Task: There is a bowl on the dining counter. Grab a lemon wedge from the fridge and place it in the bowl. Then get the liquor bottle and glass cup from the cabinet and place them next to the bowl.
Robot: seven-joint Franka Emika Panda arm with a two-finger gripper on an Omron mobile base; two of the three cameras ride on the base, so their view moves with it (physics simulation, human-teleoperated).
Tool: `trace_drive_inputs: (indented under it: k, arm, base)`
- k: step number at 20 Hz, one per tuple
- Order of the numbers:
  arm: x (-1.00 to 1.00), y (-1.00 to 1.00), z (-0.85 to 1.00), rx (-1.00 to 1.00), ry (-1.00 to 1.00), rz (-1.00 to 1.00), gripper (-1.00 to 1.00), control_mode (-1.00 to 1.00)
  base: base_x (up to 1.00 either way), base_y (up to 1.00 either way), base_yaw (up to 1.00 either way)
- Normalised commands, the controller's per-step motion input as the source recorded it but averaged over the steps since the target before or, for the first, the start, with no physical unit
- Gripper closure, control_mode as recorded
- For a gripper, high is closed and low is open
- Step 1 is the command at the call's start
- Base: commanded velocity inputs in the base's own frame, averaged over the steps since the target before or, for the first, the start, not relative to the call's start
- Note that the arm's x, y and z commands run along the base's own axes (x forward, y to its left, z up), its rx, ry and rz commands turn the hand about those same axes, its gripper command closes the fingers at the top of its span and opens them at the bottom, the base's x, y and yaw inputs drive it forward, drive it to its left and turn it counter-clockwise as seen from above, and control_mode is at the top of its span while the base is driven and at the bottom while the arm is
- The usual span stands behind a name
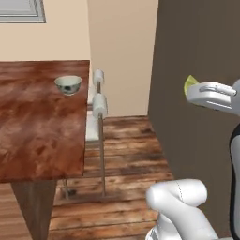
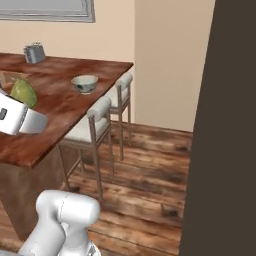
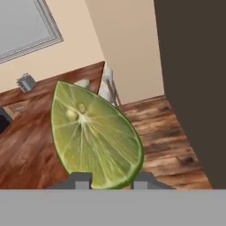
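Observation:
My gripper is shut on a green-yellow lemon wedge, whose cut face looms large in the hand view. From the left base view the wedge sticks out of the gripper in mid-air, to the right of the counter and in front of a dark wall. The wedge also hangs in front of the near part of the counter in the right base view. A small pale bowl stands upright near the far right corner of the wooden dining counter. The liquor bottle and glass cup are out of view.
Two white-cushioned stools stand along the counter's right side. A tall dark panel rises at the right. A small grey appliance sits at the counter's far end. Bare wooden floor lies between stools and panel.

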Motion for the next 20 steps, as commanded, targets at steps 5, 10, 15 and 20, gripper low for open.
trace_drive_inputs:
  k: [5, 10, 15, 20]
  arm:
    - [0.0, 0.0, 0.0, 0.0, 0.0, 0.0, 1.0, 1.0]
    - [0.0, 0.0, 0.0, 0.0, 0.0, 0.0, 1.0, 1.0]
    - [0.0, 0.0, 0.0, 0.0, 0.0, 0.0, 1.0, 1.0]
    - [0.0, 0.0, 0.0, 0.0, 0.0, 0.0, 1.0, 1.0]
  base:
    - [0.97, -0.7, 0.42]
    - [1.0, -0.61, 0.42]
    - [0.93, -0.67, 0.44]
    - [0.77, -0.66, 0.48]
